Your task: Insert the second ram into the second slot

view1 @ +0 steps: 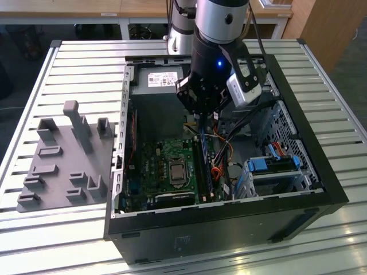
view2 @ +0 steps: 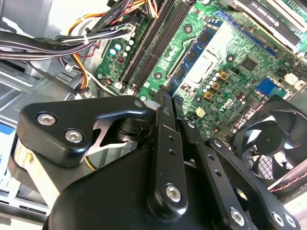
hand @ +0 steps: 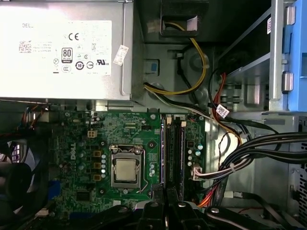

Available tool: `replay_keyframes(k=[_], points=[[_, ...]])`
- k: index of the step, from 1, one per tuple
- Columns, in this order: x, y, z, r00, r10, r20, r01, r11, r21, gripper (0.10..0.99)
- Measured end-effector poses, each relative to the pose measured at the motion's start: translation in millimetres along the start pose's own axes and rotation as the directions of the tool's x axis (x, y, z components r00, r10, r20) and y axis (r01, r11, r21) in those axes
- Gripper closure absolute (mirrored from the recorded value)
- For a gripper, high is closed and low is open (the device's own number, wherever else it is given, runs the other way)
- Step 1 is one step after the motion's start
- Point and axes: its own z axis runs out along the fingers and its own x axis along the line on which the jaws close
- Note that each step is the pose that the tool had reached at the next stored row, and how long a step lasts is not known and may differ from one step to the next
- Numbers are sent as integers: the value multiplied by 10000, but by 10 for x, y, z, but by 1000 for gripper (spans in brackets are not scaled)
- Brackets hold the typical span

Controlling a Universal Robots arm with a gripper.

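Now the ram is held edge-down in the closed pincer over the slots; it should be kept parallel to them and pressed straight down evenly.

The exterior view looks steeply down on the computer case; both wrist views closely face its motherboard.

A grey stand lies on the metal table beside the computer box. Inside are a fan and wires.
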Motion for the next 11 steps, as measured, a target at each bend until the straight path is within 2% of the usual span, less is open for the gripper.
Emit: replay_keyframes(k=[11], points=[[-2,0,61,10000,0,0,0,10000,1,949]])
